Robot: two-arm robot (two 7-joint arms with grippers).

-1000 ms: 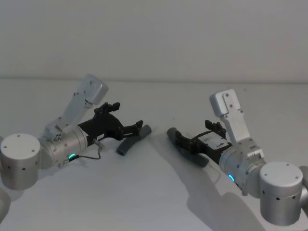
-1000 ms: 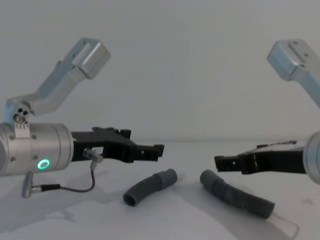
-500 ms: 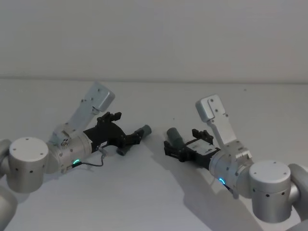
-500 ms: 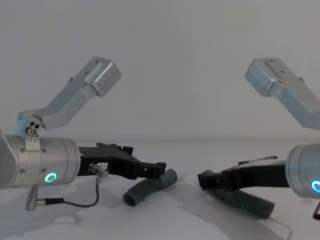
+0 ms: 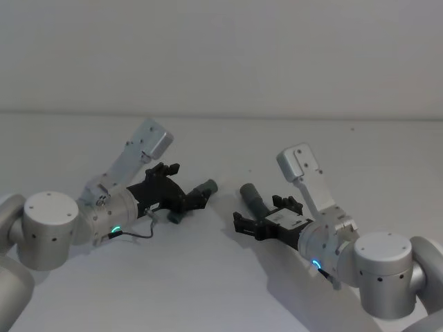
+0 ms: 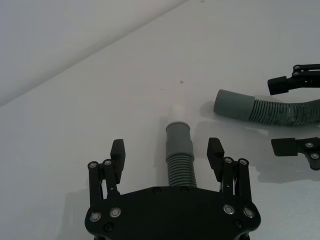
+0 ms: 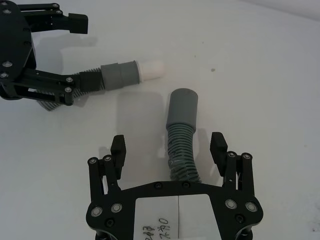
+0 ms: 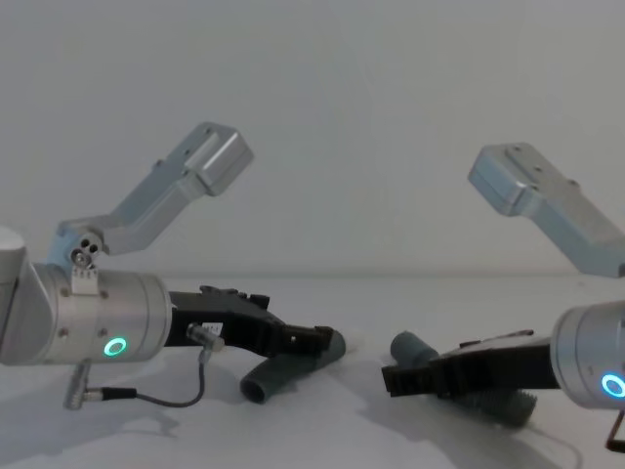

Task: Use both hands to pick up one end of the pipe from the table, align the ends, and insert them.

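In the last 1 s the left gripper (image 5: 192,200) has pushed forward and sunk toward the surface (image 5: 208,277). It hung above and behind the shorter curved hose piece (image 5: 205,187), and now its spread fingers (image 6: 117,155) straddle that piece's ribbed body, just behind the cuff. The right gripper (image 5: 248,226) has likewise dropped and swung toward the middle, and its fingers (image 7: 218,147) now flank the longer hose piece (image 7: 181,135) low down. Both wrists sit lower.

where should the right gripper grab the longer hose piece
Best bet: on the longer hose piece, pinch the ribbed stretch just behind the plain cuff, right gripper coming from above: it lies flat, and the cuff must stay free.
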